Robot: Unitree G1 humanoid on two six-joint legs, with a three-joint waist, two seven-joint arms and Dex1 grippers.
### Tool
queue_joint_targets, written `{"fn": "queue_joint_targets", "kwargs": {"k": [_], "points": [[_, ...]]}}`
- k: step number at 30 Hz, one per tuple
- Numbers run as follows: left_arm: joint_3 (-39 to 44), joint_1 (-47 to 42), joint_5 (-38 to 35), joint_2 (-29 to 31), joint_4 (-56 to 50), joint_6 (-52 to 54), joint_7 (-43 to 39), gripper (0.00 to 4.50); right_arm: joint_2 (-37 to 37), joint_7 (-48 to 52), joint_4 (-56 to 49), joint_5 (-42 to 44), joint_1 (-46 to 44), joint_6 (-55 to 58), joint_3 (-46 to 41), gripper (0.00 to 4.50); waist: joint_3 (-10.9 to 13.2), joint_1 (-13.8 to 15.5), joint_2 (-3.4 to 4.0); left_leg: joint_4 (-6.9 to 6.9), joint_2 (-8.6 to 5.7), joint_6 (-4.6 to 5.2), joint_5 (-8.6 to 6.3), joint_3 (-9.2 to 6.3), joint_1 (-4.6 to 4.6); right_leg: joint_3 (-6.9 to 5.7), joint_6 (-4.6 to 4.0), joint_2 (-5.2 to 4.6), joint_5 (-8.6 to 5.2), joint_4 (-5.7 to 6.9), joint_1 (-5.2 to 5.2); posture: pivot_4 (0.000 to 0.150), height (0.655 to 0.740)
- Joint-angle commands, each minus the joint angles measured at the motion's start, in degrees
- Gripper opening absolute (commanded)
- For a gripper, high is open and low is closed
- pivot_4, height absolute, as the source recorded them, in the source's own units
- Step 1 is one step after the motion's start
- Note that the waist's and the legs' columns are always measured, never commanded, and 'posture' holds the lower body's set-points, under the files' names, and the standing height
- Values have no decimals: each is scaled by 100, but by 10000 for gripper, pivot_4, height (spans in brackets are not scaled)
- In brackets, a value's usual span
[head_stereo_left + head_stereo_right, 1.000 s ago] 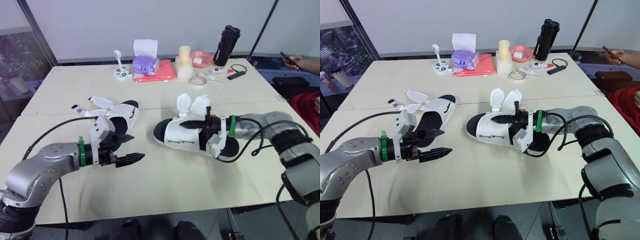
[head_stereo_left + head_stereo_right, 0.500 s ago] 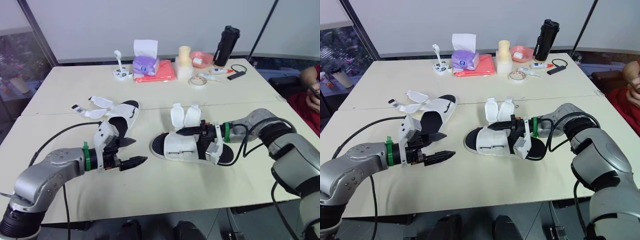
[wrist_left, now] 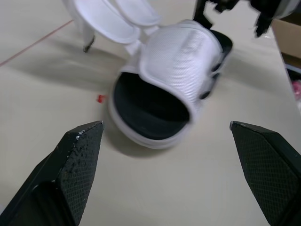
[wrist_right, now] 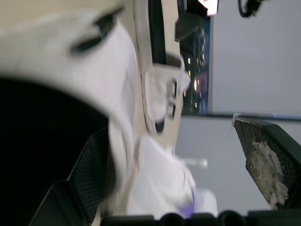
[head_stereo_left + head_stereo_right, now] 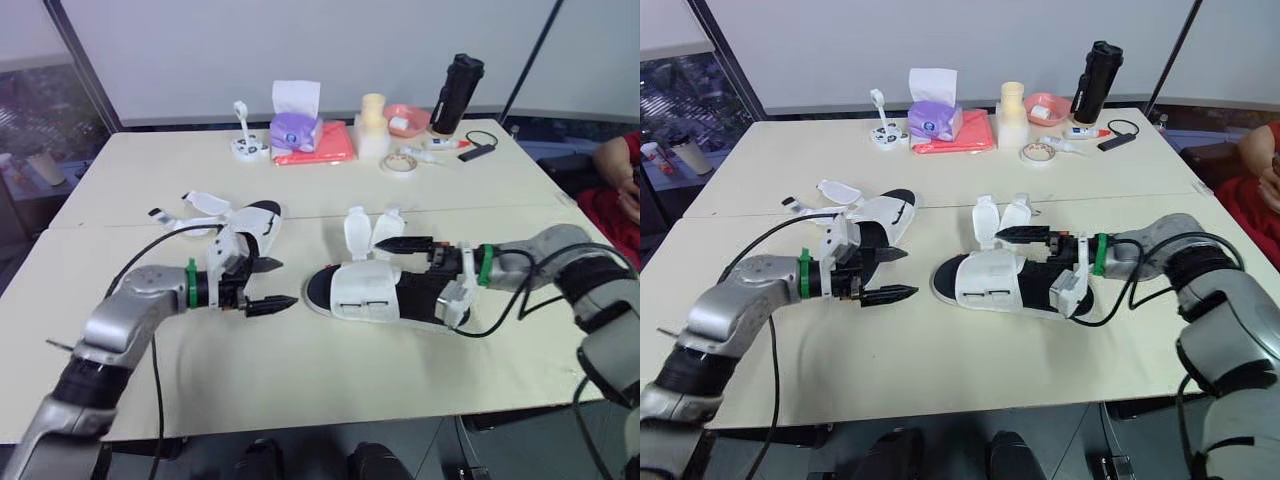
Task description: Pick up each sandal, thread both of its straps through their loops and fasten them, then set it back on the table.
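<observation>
Advanced toward the toe of the near sandal [image 5: 365, 290] over the past second, the left hand [image 5: 272, 283] is seen spread just short of it. The right hand [image 5: 405, 258], drawn back over the heel, is likewise spread, and both strap flaps [image 5: 372, 228] stand unfastened. The second sandal [image 5: 250, 222] is left on the worktop [image 5: 330, 370] just behind the left hand. From the left wrist, the toe opening is framed between parted fingers [image 3: 75, 160]. From the right wrist, the mesh band [image 4: 70, 61] is shown beside one finger. Judged light and floppy-strapped, the near sandal is best held by its stiffer sole edge.
</observation>
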Motion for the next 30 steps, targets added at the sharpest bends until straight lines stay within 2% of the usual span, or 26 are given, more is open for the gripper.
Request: {"fn": "queue_joint_targets", "kwargs": {"k": [1,7,8,12,16,22,26,29,30], "points": [[-230,-694,497,-284,1097,-847,-572,31917,-485,563,-258,637,238,102,-528,45000,0,8,0,0,-2,0,0,0,0,0,0,0,0,0,0,1500,7400],[-682,-1534,1149,-1129,2748,-1876,-1313,2220,-359,2181,278,2286,621,674,-1269,45000,0,-41,0,3,-8,3,0,6,2,2,1,1,0,-1,7,1500,7400],[-789,-1572,1276,-1224,2886,-2011,-1449,973,-234,2646,418,2778,671,828,-1437,45000,0,-55,0,2,-7,3,0,8,1,4,1,1,0,-2,6,1500,7400],[-1130,-1638,1725,-1523,3247,-2409,-1701,973,279,4807,594,4570,889,1684,-2022,45000,0,-84,0,0,1,3,0,9,4,5,1,9,0,-3,8,1500,7400],[-1063,-1646,1743,-1861,3259,-2446,-1600,973,749,6011,492,5267,919,2432,-2294,45000,-1,-27,1,11,3,3,0,6,4,2,2,2,0,-3,17,1500,7400],[-910,-1498,1729,-1977,2908,-2317,-1398,973,1490,6521,957,5403,512,3221,-2532,45000,-1,-19,1,16,6,2,0,-4,1,-3,3,-2,0,-1,17,1500,7400],[-869,-1355,1750,-1931,2627,-2202,-1222,973,1875,6045,1574,4928,-6,4159,-2381,45000,-1,-29,1,12,14,-8,6,-3,2,-3,3,0,0,1,11,1500,7400],[-858,-1242,1806,-1893,2516,-2191,-1079,973,2239,5850,1924,5087,-305,4734,-2621,45000,-1,-27,2,8,15,-16,11,-3,1,-3,3,0,0,2,8,1500,7400],[-869,-1206,1854,-1863,2487,-2223,-1029,317,2326,5843,1992,5127,-359,4826,-2685,42405,-1,-27,2,9,15,-19,12,-1,2,-2,3,0,0,2,8,1500,7400]]}}
